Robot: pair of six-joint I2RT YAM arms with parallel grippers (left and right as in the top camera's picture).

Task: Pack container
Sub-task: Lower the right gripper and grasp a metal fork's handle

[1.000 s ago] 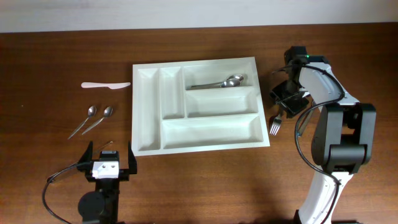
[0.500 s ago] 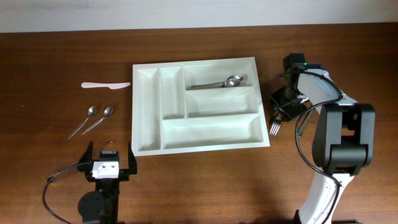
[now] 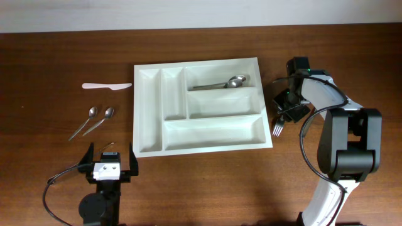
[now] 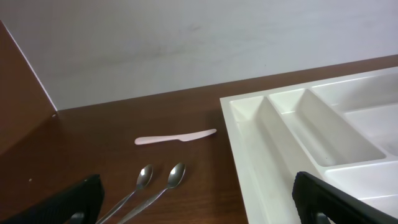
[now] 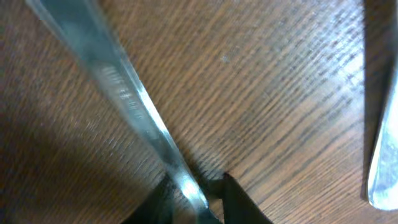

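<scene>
1. The left jaws (image 3: 112, 152) stand released and spread wide over the bench (image 3: 63, 188), with nothing between them.
2. The container (image 3: 141, 113) lies ahead of these jaws and to their right. Its top long compartment holds two spoons (image 3: 229, 82).
3. Ahead and to their left, two loose spoons (image 3: 94, 119) lie side by side, with a white knife (image 3: 107, 85) beyond.
4. The right jaws (image 3: 287, 108) are closing around the fork (image 3: 278, 127). Its handle runs between the fingertips (image 5: 165, 199), and its tines poke out just beside the container's right wall.
</scene>
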